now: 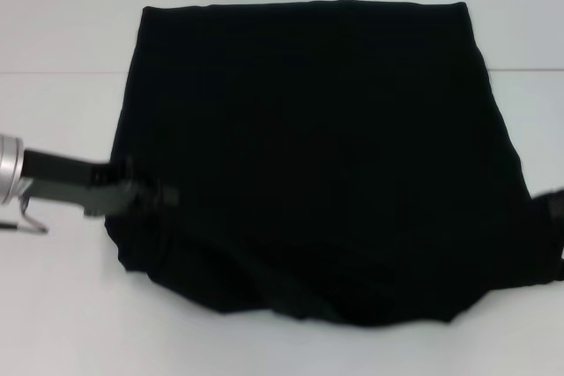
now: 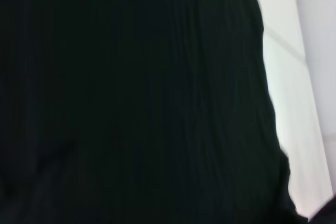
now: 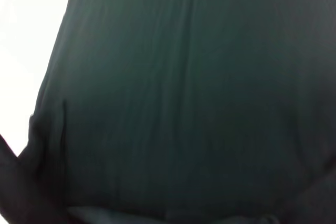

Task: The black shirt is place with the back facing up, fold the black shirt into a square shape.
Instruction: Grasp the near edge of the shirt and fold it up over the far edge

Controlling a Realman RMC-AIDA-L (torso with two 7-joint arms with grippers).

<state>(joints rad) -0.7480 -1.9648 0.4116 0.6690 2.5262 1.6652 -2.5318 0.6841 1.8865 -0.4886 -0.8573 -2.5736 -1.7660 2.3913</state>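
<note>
The black shirt (image 1: 317, 156) lies on the white table as a broad, roughly rectangular block, its far edge straight and its near edge rumpled into folds. No lettering shows. My left gripper (image 1: 163, 194) reaches in from the left and meets the shirt's near-left edge, where it blends into the fabric. Only a dark tip of my right gripper (image 1: 553, 209) shows, against the shirt's near-right edge. In the left wrist view the shirt (image 2: 131, 98) fills nearly everything. In the right wrist view the shirt (image 3: 184, 103) does the same.
The white table (image 1: 62, 305) surrounds the shirt, with bare surface to the left, in front and behind. A table seam runs across at the far side (image 1: 62, 71). A thin cable loop (image 1: 31, 217) hangs under the left arm.
</note>
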